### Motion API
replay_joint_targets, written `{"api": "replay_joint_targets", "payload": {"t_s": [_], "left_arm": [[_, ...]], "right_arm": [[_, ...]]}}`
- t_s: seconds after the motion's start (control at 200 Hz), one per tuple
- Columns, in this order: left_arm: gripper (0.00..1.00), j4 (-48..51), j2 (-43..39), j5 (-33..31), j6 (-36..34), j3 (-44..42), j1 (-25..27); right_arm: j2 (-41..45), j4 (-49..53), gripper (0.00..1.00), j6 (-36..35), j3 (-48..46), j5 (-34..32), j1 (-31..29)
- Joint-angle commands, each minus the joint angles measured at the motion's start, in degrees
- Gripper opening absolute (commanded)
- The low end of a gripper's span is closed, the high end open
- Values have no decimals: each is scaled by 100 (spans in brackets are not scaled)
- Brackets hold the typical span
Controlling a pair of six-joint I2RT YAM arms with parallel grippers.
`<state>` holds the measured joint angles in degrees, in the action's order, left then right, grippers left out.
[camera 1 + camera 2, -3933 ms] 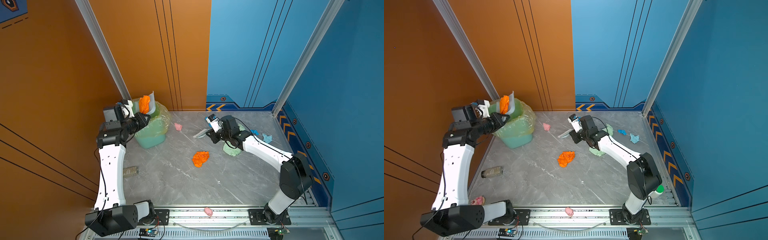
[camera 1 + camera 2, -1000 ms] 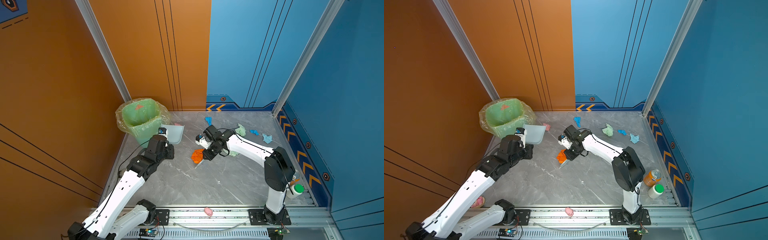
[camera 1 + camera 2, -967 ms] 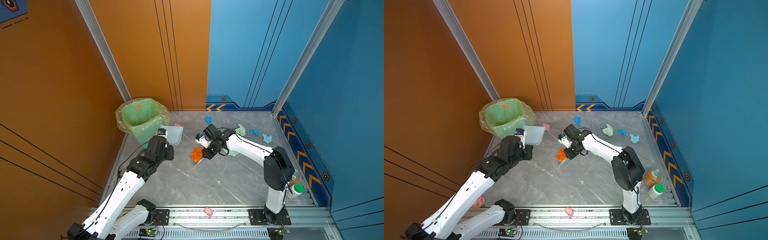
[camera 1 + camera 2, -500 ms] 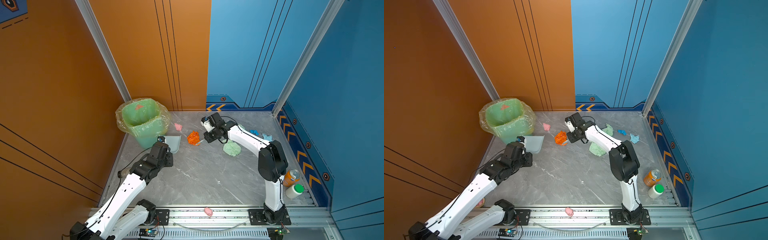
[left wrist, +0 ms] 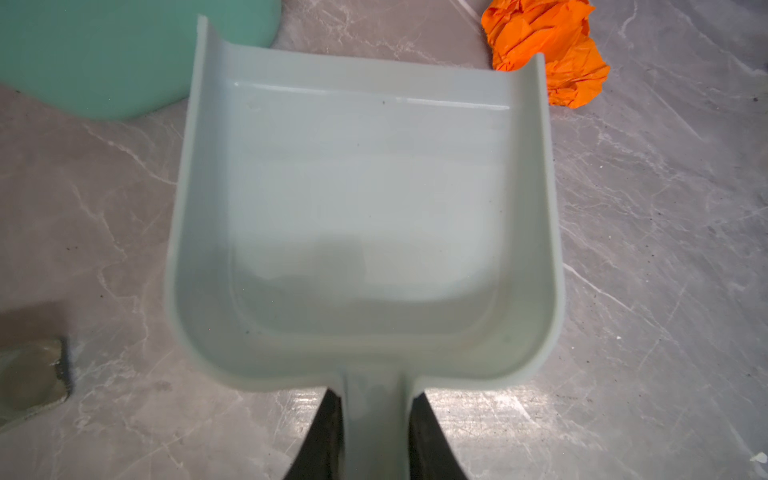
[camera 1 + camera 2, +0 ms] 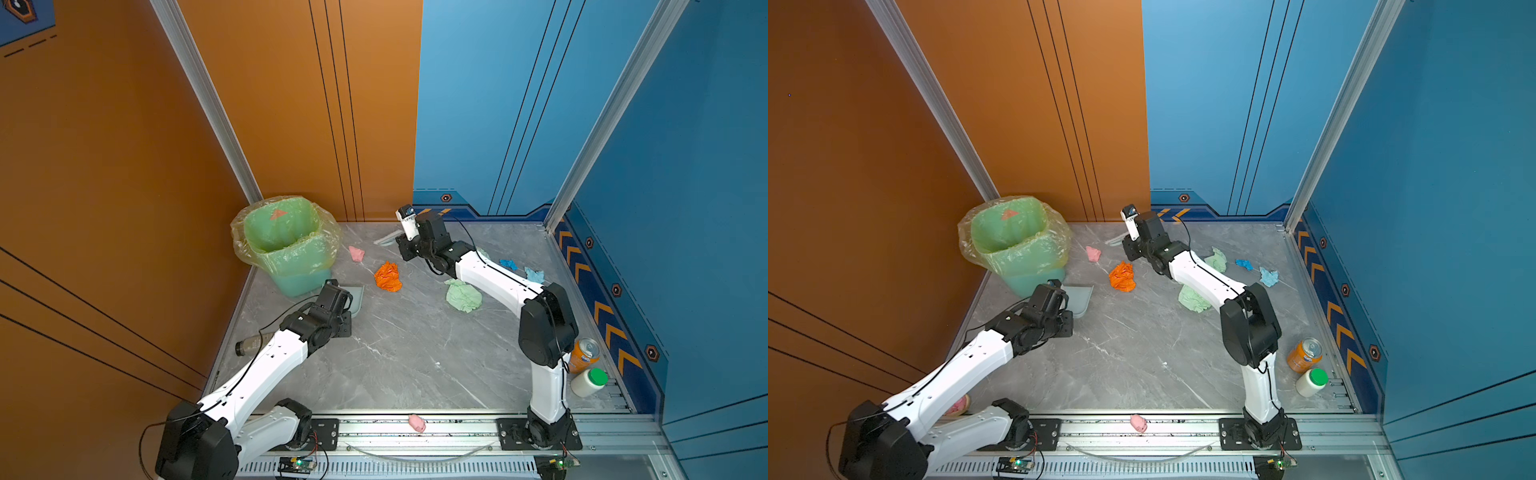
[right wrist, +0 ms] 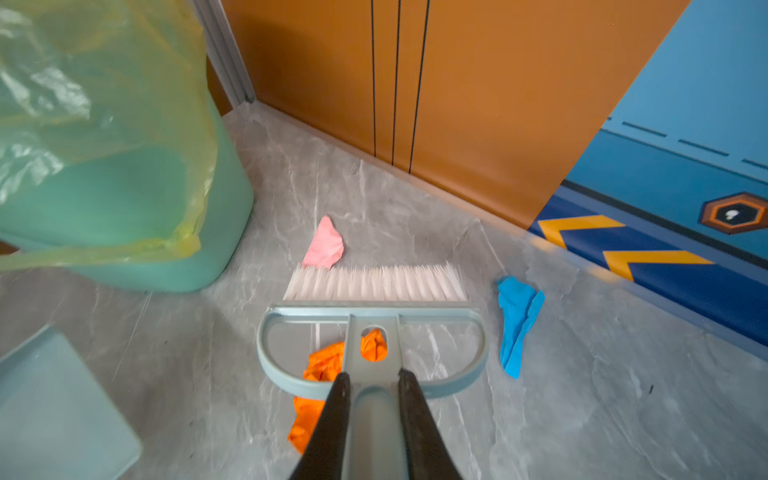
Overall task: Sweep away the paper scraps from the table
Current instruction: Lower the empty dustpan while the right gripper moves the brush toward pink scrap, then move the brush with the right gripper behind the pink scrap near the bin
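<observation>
The left arm (image 6: 270, 365) reached low from the front left corner of the table (image 6: 415, 353) along its left edge, wrist bent toward the back. The left gripper (image 5: 374, 411) was clenched on the handle of the dustpan (image 5: 365, 208), which lay flat just in front of the bin (image 6: 286, 249) in the back left corner. The right arm (image 6: 490, 278) rose from the front right corner, folded at the elbow and stretched to the middle of the back edge, wrist tipped down. The right gripper (image 7: 372, 380) grasped the handle of the brush (image 7: 374, 309), its bristles in the air, clear of the pink scrap (image 7: 324, 245).

Seven paper scraps (image 6: 1121, 277) lay on the table, all toward the back:
- one orange scrap (image 6: 387, 276) between dustpan and brush
- the one pink scrap beside the bin
- one large pale green scrap (image 6: 463, 295) under the right forearm
- one smaller pale green scrap (image 6: 1217, 257) behind it
- one blue scrap (image 6: 508, 263) and one light blue scrap (image 6: 534, 274) near the right edge
- one blue strip (image 7: 517, 324) next to the brush

One reddish scrap (image 6: 277, 214) lay inside the bin. One can (image 6: 584, 353) and one white bottle (image 6: 588, 382) stood by the front right corner.
</observation>
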<state>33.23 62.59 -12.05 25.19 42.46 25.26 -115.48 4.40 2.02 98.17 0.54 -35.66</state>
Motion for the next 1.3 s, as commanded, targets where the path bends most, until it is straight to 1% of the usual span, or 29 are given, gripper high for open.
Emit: {"api": "replay_joint_targets", "payload": {"t_s": [0.0, 0.115, 0.265, 0.3, 0.345, 0.355, 0.375, 0.621, 0.741, 0.926, 1.036, 1.141, 1.296], "left_arm": [[0, -202, 87, -124, 174, -179, 70], [0, -212, 293, -104, 182, -226, 100], [0, -326, 495, -139, 221, -295, 138], [0, -358, 516, -131, 230, -307, 154], [0, -412, 534, -120, 239, -324, 157], [0, -420, 535, -121, 234, -332, 162], [0, -442, 543, -121, 246, -339, 164], [0, -524, 752, -110, 265, -379, 175], [0, -580, 847, -111, 276, -382, 180], [0, -646, 929, -80, 267, -379, 186], [0, -647, 966, -72, 253, -369, 190], [0, -660, 997, -73, 255, -368, 190], [0, -660, 1018, -33, 257, -361, 190]], "right_arm": [[-486, -1011, 0, 269, 180, -700, -85], [-808, -1321, 0, 360, 287, -1043, -192], [-1176, -1554, 0, 252, 430, -1307, -395], [-1267, -1556, 0, 210, 436, -1345, -407], [-1386, -1536, 0, 161, 663, -1377, -407], [-1413, -1527, 0, 152, 680, -1389, -536], [-1465, -1501, 0, 142, 729, -1393, -592], [-1893, -1284, 0, 54, 1104, -1415, -749], [-2092, -935, 0, -64, 1367, -1403, -811], [-2381, -217, 0, -123, 1812, -1115, -816], [-2633, 479, 0, -196, 2272, -753, -802], [-2873, 1143, 0, -271, 2744, -642, -806], [-2871, 1364, 0, -272, 2712, -505, -805]]}}
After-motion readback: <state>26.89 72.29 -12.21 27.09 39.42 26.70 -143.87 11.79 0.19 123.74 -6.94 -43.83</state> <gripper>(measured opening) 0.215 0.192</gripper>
